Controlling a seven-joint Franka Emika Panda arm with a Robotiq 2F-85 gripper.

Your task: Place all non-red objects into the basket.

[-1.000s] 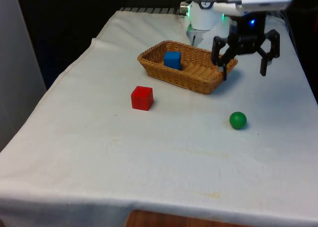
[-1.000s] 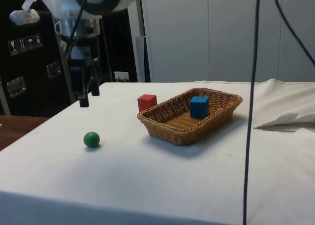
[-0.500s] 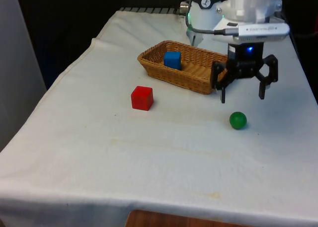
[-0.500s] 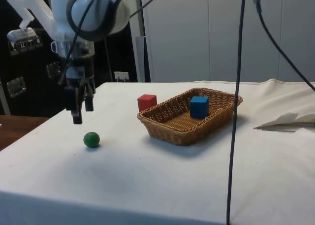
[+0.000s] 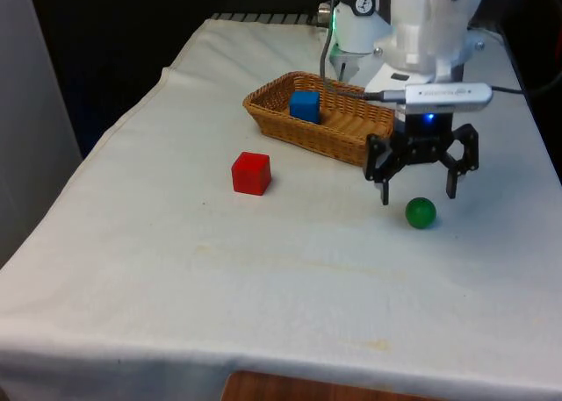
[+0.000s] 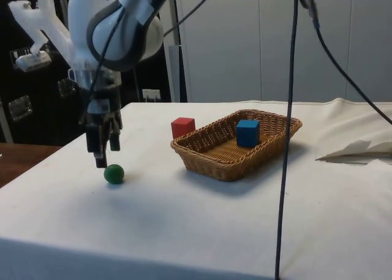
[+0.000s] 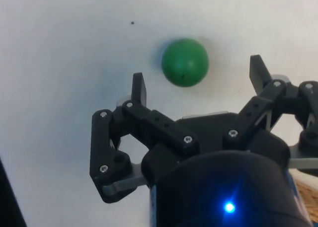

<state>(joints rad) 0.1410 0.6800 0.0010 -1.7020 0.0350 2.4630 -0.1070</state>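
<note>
Basket [image 5: 351, 138] sits on the table [image 5: 176, 269] with a cube [image 5: 305, 105] inside it. From the basket, a second cube [image 5: 251, 173] lies on the table at eight o'clock in the front view and the ball [image 5: 421, 212] at five o'clock. Pincer [image 5: 420, 190] hangs just above the ball, fingers [image 7: 139, 89] spread either side, clear of it.

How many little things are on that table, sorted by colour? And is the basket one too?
Red: 1, the red cube on the cloth.
Blue: 1, the blue cube inside the basket.
Green: 1, the green ball on the cloth, just below the open gripper.
Tan wicker: 1, the basket itself.
Total: 4 things, 3 without the basket.
</note>
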